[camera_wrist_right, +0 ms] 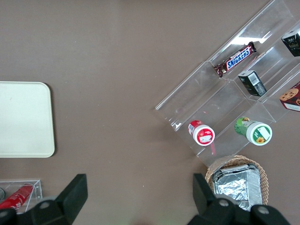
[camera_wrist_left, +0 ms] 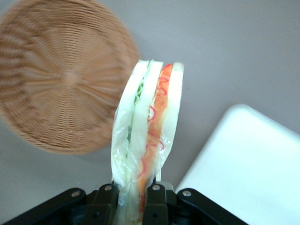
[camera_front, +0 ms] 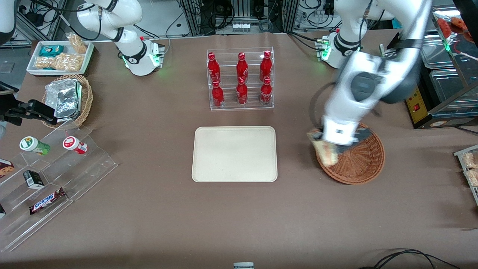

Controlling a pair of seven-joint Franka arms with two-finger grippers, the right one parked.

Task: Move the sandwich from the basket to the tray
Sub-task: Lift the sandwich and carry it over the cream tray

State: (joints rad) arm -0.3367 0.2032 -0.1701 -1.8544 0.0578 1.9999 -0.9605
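My left gripper [camera_front: 328, 151] is shut on the sandwich [camera_front: 325, 152] and holds it lifted above the edge of the reddish-brown wicker basket [camera_front: 360, 162] that faces the tray. In the left wrist view the sandwich [camera_wrist_left: 147, 136] is a plastic-wrapped wedge of white bread with green and orange-red filling, pinched at its narrow end between the black fingers [camera_wrist_left: 156, 206] of the gripper [camera_wrist_left: 132, 206]. The basket [camera_wrist_left: 61, 79] below shows nothing inside. The cream-beige tray [camera_front: 234, 154] lies bare at mid-table; its corner shows in the left wrist view [camera_wrist_left: 253, 168] and its edge in the right wrist view [camera_wrist_right: 23, 119].
A clear rack of red bottles [camera_front: 241, 80] stands farther from the front camera than the tray. Toward the parked arm's end are a tan basket of foil packets [camera_front: 67, 99], a white snack tray [camera_front: 59, 58] and a clear stepped stand [camera_front: 48, 179] with snacks.
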